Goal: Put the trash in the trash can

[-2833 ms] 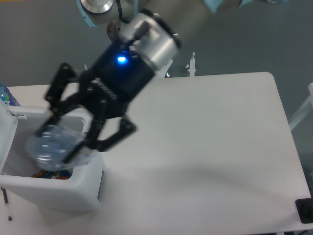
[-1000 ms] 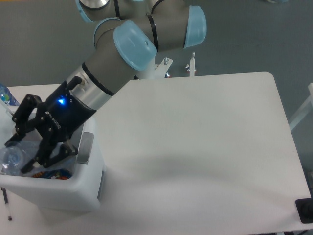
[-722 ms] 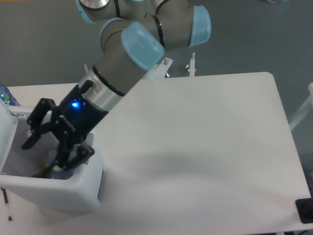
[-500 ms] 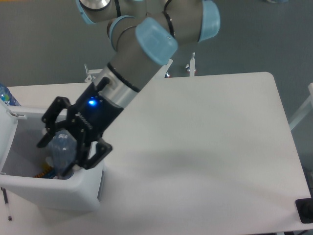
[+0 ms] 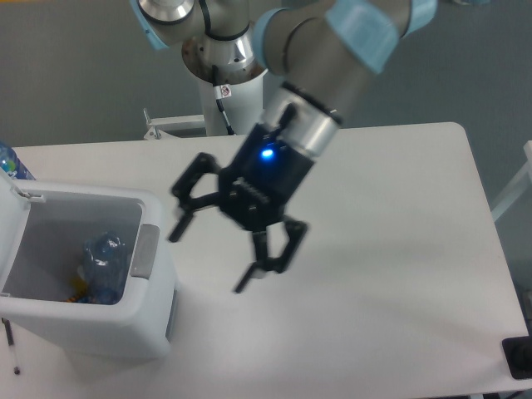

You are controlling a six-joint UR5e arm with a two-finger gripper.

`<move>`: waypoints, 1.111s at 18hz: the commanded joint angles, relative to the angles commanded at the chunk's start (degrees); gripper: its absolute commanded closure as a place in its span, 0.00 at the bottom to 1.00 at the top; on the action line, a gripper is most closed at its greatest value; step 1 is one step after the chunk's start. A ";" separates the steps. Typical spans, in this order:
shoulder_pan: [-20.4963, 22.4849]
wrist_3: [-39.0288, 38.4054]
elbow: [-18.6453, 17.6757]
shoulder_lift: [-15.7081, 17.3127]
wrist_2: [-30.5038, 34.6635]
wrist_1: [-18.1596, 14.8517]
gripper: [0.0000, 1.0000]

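Nearest you, at 8 o'clock, the trash can [image 5: 91, 328] sits lid-open so drops go straight in. The water bottle [image 5: 106, 266] lies inside it; wrapper not discernible. Your gripper [image 5: 229, 241] hangs over the table [image 5: 399, 249] at centre, jaws spread, holding nothing, tilted toward 7 o'clock, arm reaching in from 12.

The white tabletop [image 5: 391, 249] carries the white trash can [image 5: 91, 320] at its front-left corner, lid open. A small black object [image 5: 519, 357] sits at the tabletop's front-right edge, cut off by the frame.
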 joint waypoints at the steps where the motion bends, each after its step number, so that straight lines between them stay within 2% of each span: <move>1: 0.80 -0.09 0.70 -0.17 -0.09 -0.26 0.00; 4: 2.65 0.09 0.44 -3.06 1.92 -0.97 0.00; 7: 4.85 0.79 -0.35 -3.43 11.23 -1.41 0.00; 11: 5.12 1.40 -0.18 -4.91 13.35 -1.84 0.00; 16: 5.12 7.10 0.79 -7.82 22.75 -3.08 0.00; 20: 4.94 15.53 -1.57 -8.08 30.74 -4.39 0.00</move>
